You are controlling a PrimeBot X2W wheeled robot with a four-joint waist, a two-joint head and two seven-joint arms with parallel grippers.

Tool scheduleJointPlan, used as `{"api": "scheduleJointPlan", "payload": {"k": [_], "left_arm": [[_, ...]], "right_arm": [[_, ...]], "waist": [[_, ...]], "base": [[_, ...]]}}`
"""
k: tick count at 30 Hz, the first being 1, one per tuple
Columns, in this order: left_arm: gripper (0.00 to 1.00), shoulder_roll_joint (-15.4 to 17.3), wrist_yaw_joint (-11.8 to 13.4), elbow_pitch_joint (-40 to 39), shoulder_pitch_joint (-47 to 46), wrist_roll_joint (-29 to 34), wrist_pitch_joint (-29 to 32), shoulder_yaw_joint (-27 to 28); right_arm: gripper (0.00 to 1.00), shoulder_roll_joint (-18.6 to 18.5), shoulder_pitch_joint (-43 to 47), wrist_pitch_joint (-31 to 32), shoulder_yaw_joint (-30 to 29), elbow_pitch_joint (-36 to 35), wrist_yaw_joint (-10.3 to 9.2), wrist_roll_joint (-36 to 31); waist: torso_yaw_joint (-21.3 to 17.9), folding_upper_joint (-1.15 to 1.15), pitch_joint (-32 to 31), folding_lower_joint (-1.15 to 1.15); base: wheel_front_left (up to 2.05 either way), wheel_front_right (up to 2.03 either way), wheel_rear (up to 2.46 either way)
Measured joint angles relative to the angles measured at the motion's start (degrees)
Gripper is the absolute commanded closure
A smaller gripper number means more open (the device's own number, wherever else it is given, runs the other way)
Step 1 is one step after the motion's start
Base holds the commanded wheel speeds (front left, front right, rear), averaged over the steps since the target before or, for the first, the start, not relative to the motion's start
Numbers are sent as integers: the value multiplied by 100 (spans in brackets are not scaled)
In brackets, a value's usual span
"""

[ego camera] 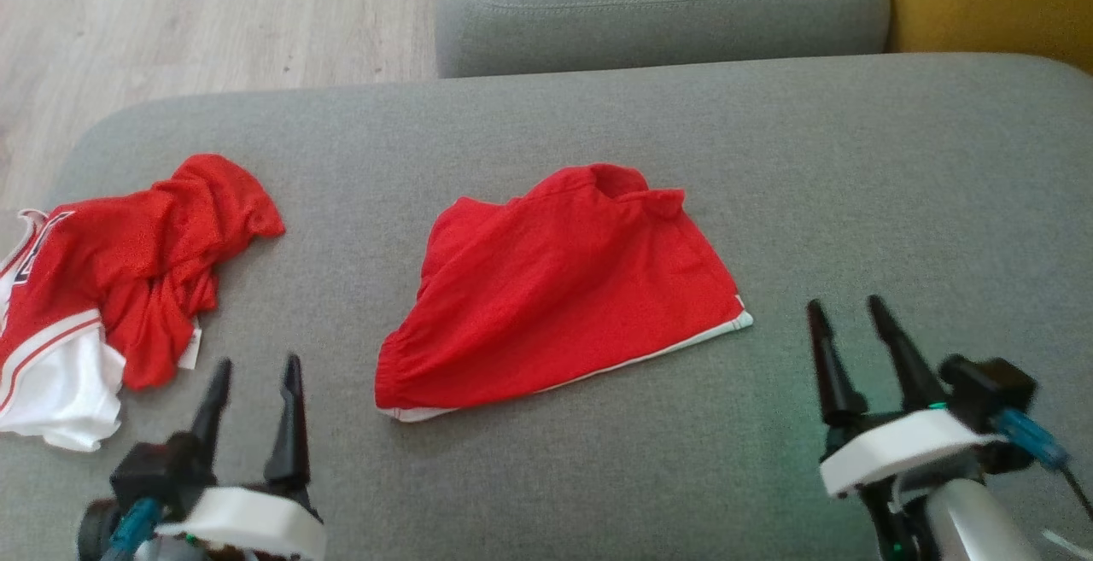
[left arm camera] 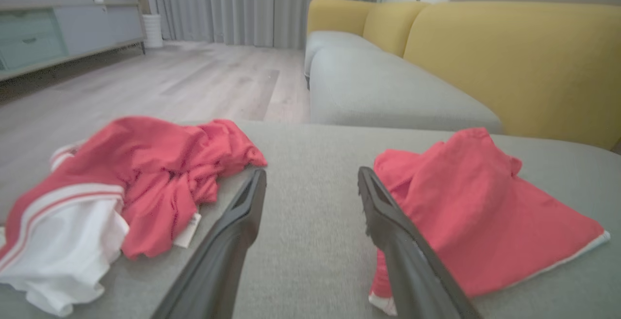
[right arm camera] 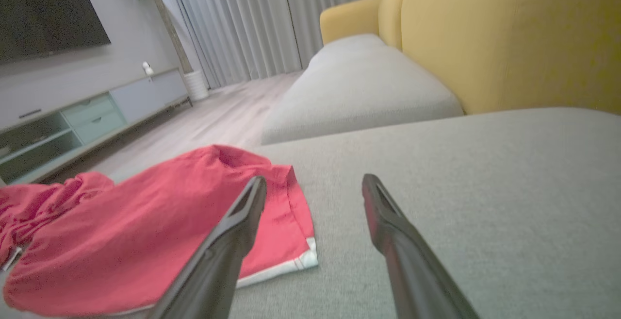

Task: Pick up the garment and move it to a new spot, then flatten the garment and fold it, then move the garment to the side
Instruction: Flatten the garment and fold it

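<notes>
Left gripper (ego camera: pixel 258 362), nearest the lens at lower left: fingers spread, nothing held, poised low over the grey sofa seat (ego camera: pixel 854 168) and pointing away from the robot. Crumpled red-and-white jersey (ego camera: pixel 128 279) lies just beyond it, at the seat's left end. Centre: red garment (ego camera: pixel 555 288), judged the task item, loosely doubled, white hem toward the robot. Judged light, limp, apt to sag; best pinched at the hem corners. Right gripper (ego camera: pixel 845 303): likewise spread and empty, near the hem's right corner.

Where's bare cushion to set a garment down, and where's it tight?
Free: the wide stretch of cushion right of the shorts, around the right tool; the strip behind both garments. Tight: the left edge, under the heaped jersey; the gap between jersey and shorts is narrower.
</notes>
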Motion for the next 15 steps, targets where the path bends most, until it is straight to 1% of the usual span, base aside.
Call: {"api": "scheduleJointPlan", "payload": {"k": [1,2,3,5,7,8,9,10,12,15], "left_arm": [[0,2,-90,113,0,-62,35,-15],[0,8,-235,197,-10,-193,204,-26],[0,60,-423,293,-34,-342,538,-92],[0,285,-702,415,-129,-363,1166,-288],[0,520,-939,415,-289,-601,1897,-452],[0,635,-1016,396,-381,-683,2190,-541],[0,728,-1061,376,-485,-781,2454,-622],[0,728,-1061,376,-485,-781,2454,-622],[0,938,-1126,334,-693,-1023,2950,-816],[0,1111,-1139,255,-950,-1472,3294,-1045]], "right_arm": [[0,-25,-35,133,80,54,0,1],[0,-78,-73,301,192,109,0,7],[0,-160,-150,500,341,192,0,44],[0,-361,-388,910,626,364,0,107],[0,-586,-736,1366,943,552,0,282],[0,-689,-925,1544,1102,633,0,389],[0,-771,-1102,1690,1229,705,0,488],[0,-771,-1102,1690,1229,705,0,488],[0,-918,-1444,1962,1500,871,0,701],[0,-1078,-1834,2297,1886,1195,0,911]], "waist": [[-1,0,15,0],[-1,0,33,0],[0,0,56,0],[11,0,113,0],[34,0,188,0],[52,0,229,0],[72,0,272,0],[72,0,272,0],[118,0,364,0],[184,0,507,0]], "base": [[0,0,0],[0,0,0],[0,0,0],[0,0,0],[0,0,0],[0,0,0],[0,0,0],[0,0,0],[0,0,0],[0,0,0]]}}
